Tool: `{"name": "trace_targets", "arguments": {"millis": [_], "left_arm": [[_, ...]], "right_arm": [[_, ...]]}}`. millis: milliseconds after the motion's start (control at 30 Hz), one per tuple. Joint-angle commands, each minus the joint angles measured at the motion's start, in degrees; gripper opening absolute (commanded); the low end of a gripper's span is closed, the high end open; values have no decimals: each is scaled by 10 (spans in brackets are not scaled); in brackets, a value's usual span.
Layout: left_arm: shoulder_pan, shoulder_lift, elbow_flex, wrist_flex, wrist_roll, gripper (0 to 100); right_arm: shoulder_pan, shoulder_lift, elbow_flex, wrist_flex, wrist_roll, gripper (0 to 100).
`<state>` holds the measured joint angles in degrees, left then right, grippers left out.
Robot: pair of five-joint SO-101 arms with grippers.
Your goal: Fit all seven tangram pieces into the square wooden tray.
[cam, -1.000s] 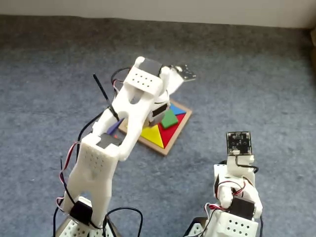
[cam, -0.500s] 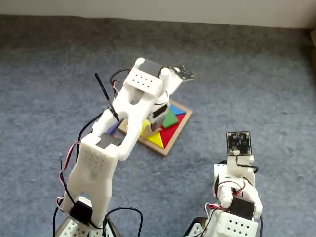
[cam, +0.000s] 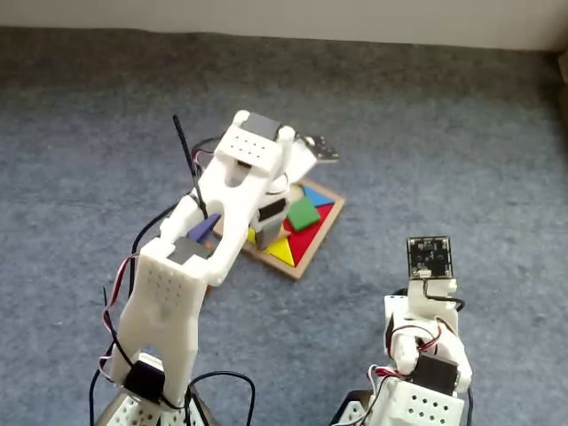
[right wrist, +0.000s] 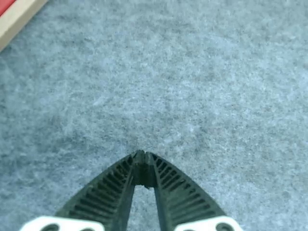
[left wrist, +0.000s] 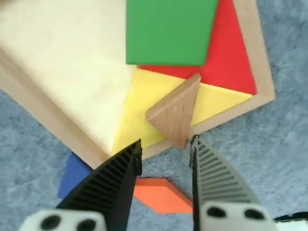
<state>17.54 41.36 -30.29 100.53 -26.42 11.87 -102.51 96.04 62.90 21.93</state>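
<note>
Left gripper (left wrist: pixel 166 143) is hovering empty, jaws partly apart, over the tray (cam: pixel 318 241) at centre frame in the high view. Wooden triangle (left wrist: pixel 175 113) is lying tilted across the yellow triangle (left wrist: pixel 137 113) and the rim. Judgement: straddle its slanted edges, lift clear, rotate, then seat flat. Right gripper (right wrist: pixel 143 161) is sitting pinched together, lower right.

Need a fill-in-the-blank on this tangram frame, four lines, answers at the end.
1. The square piece in the tray is ____.
2. The orange piece lies ____ the tray, on the carpet.
3. The unpainted wooden piece on the yellow triangle is a ____.
4. The right gripper has its jaws ____.
Missing words: green; outside; triangle; shut.
</note>
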Motion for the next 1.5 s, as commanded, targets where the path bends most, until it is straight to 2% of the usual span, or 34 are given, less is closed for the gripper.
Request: {"name": "trace_targets", "arguments": {"millis": [0, 233, 433, 633, 1033, 1467], "left_arm": [[3, -15, 2, 6, 33, 178], [-2, -10, 2, 1, 33, 178], [-45, -9, 2, -72, 24, 178], [-70, -9, 0, -111, 8, 178], [-69, -12, -1, -206, 11, 178], [-40, -14, -46, -205, 44, 178]], "right_arm": [[8, -13, 56, 1, -1, 9], [8, -13, 56, 1, -1, 9], [8, -13, 56, 1, -1, 9], [8, -13, 56, 1, -1, 9], [8, -13, 56, 1, -1, 9], [8, -13, 56, 1, -1, 9]]}}
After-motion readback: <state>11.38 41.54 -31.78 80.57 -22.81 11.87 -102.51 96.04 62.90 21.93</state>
